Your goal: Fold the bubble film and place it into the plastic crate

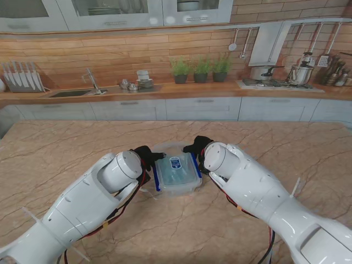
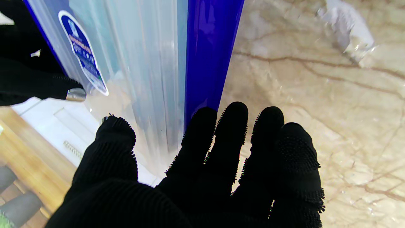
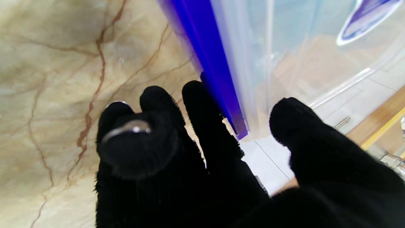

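plastic crate hemmed by both hands — marble table around bare

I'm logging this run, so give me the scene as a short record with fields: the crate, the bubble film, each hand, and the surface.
crate: clear plastic crate with blue rim strips, on the table between the two hands
bubble film: a crumpled clear piece lies on the table outside the crate; whether more is inside cannot be told
left hand: left hand partly closed, fingers by the crate's left side
right hand: right hand mostly closed, fingers at the crate's right side
surface: marble-patterned table
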